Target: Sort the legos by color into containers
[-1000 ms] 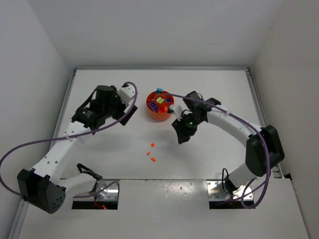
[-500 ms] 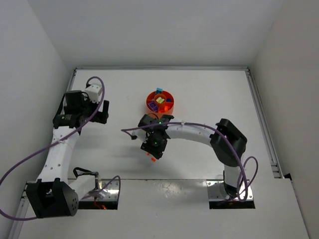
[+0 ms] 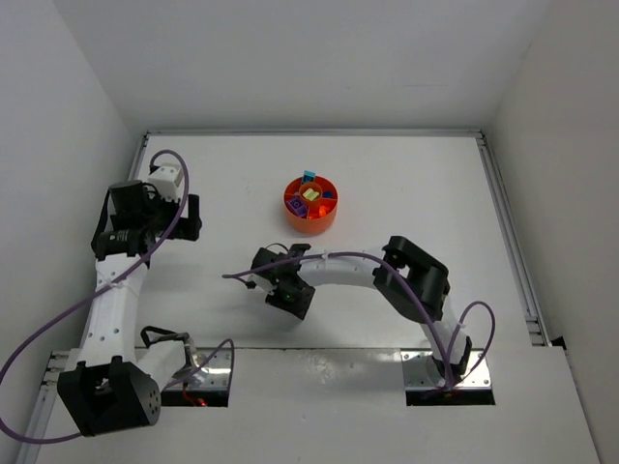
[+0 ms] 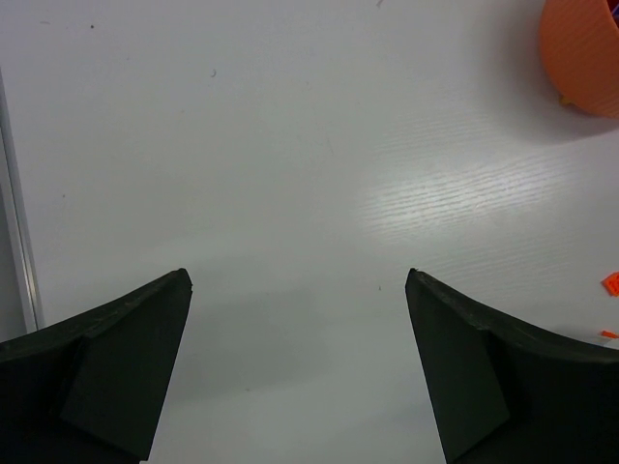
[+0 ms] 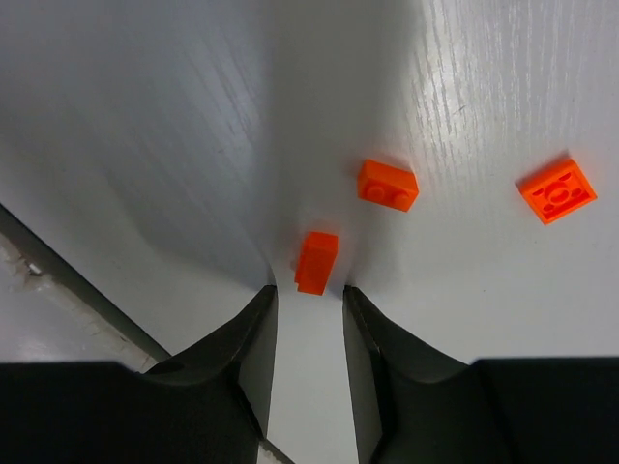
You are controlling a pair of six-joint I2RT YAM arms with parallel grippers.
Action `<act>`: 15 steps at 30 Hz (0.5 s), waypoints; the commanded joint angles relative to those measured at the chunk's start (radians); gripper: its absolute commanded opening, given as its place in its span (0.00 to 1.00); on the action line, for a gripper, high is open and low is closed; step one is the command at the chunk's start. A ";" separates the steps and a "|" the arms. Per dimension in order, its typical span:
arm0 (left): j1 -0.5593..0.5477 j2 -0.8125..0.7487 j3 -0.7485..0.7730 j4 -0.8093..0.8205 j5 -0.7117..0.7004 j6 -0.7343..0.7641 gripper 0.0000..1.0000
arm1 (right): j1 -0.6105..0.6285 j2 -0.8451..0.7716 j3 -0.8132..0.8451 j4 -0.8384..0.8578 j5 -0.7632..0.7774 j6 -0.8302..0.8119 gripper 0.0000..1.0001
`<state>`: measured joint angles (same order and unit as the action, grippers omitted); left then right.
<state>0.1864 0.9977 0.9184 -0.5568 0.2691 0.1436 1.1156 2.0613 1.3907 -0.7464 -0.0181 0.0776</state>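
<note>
The right hand (image 5: pixel 309 290) hangs low over the bench (image 3: pixel 406 174) with its fingers a narrow gap apart. An orange brick (image 5: pixel 316 261) stands on edge right at their tips. Neither finger seems to touch it, so I take it as lined up for a pinch but not yet held. Just beyond lies a second orange brick (image 5: pixel 388 185), flat on the bench. Off to the right of that is a square orange piece (image 5: pixel 557 190), well apart from the other two.

The left hand (image 4: pixel 298 280) is out by the left edge of the bench. Its fingers are spread wide with nothing between them, and only bare surface lies below.

Farther up the bench sits the round orange dish (image 3: pixel 295 215). The compartments show small pieces in lime, purple and blue. A cyan brick (image 3: pixel 309 177) sits at the far rim, and I cannot tell whether it is inside the dish or just outside.

The sorting looks close to finished. The other colours appear to be in the dish, and the only loose pieces I can see on the bench are the three orange ones by the right hand. Each has yet to be carried to the dish and dropped in the orange compartment.
</note>
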 commanded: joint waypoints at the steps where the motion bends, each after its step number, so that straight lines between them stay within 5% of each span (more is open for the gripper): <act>1: 0.025 -0.028 -0.013 0.028 0.032 -0.012 1.00 | 0.006 0.009 0.044 0.015 0.030 0.033 0.34; 12: 0.054 -0.028 -0.032 0.037 0.071 -0.012 1.00 | 0.006 0.102 0.132 -0.014 -0.006 0.033 0.35; 15: 0.064 -0.028 -0.032 0.037 0.071 -0.003 1.00 | 0.006 0.102 0.133 -0.014 -0.006 0.033 0.24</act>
<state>0.2317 0.9916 0.8940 -0.5503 0.3149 0.1452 1.1152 2.1414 1.5005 -0.7807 -0.0086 0.0940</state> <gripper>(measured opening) 0.995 0.270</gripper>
